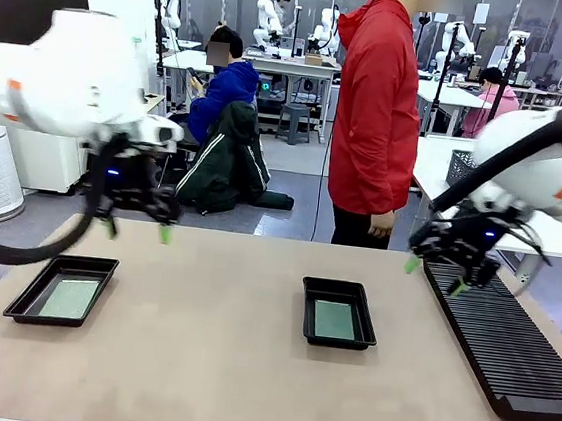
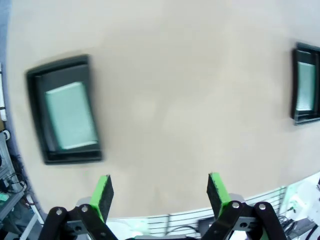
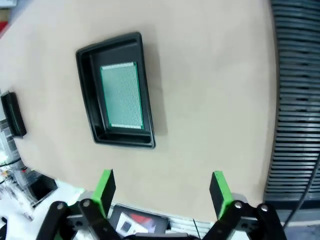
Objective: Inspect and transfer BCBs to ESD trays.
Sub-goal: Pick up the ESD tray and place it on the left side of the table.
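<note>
Two black ESD trays sit on the tan surface, well apart: the left tray near the surface's left edge and the middle tray right of centre. Each holds one green BCB lying flat on its floor, the left board and the middle board (its grid of fine holes is plain in the right wrist view). The left tool hangs above the far left part of the surface, behind the left tray, its green-padded fingers spread wide and grasping nothing. The right tool hovers over the far end of the long black ribbed rack at the right side, likewise released and empty. A person in a red jacket stands at the far side of the surface, one hand hanging by the hip, clear of both trays
</note>
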